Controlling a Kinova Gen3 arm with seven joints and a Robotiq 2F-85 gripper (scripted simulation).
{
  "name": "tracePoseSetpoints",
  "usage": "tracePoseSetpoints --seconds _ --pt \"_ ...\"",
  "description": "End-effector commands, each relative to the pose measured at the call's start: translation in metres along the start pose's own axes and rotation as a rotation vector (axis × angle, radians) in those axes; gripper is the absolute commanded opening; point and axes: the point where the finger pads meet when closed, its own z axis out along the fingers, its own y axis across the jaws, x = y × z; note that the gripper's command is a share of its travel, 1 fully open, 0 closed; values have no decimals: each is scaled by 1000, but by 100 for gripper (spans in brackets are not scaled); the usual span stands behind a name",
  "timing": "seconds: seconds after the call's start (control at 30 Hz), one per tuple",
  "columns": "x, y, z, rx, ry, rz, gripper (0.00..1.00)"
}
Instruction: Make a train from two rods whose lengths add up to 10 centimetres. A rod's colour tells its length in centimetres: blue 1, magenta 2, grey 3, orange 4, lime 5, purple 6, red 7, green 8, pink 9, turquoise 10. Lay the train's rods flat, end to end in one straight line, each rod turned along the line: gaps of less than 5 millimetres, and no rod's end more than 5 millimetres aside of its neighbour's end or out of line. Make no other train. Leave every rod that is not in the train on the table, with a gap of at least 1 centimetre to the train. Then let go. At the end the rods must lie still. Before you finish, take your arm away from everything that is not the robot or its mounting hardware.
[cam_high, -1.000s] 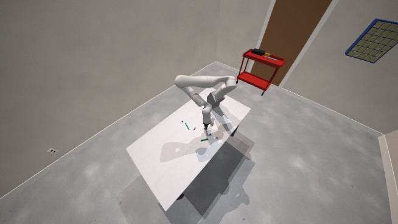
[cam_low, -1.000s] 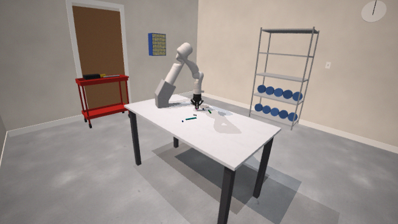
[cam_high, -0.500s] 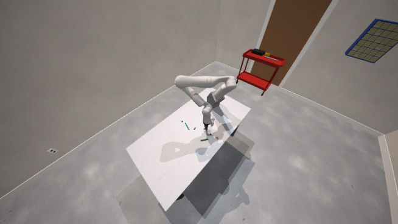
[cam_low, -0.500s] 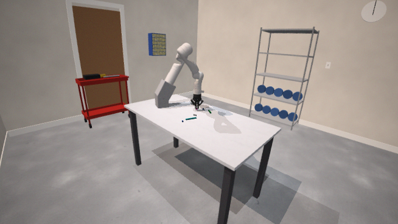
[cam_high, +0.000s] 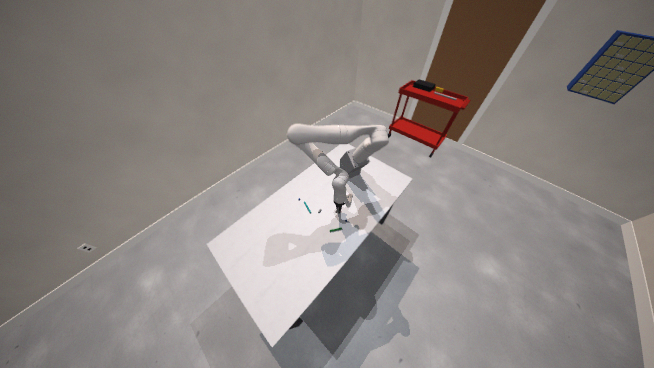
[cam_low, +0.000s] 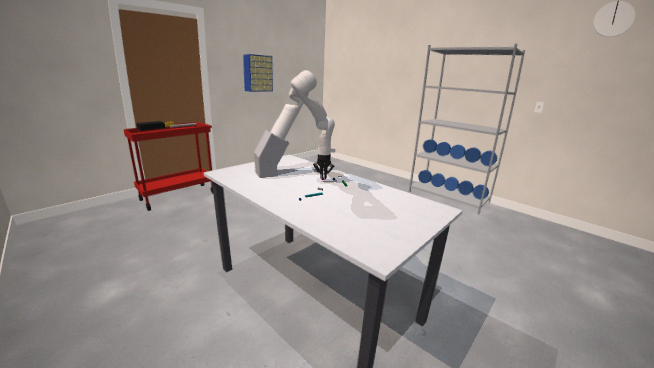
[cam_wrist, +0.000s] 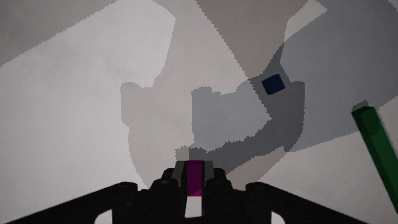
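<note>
My gripper (cam_wrist: 195, 175) is shut on a short magenta rod (cam_wrist: 194, 176) and holds it a little above the white table. It also shows in the top view (cam_high: 341, 212) and in the exterior view (cam_low: 324, 175). A green rod (cam_wrist: 377, 145) lies flat to the right of the gripper in the wrist view; it also shows in the top view (cam_high: 336, 229) and the exterior view (cam_low: 344, 183). A small blue rod (cam_wrist: 273, 84) lies ahead of the gripper, apart from the green rod.
A turquoise rod (cam_high: 307, 207) lies further along the table, with another small blue rod (cam_high: 299, 199) past its end and a short grey rod (cam_high: 319, 211) beside it. The arm's base (cam_low: 270, 152) stands at the table's back edge. A red cart (cam_low: 167, 155) stands by the door.
</note>
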Motion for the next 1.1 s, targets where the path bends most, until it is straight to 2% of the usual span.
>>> tracePoseSetpoints --seconds 0.0,1.07 --pt "0 0 0 -1 -1 0 5" --pt "0 0 12 -1 -1 0 5"
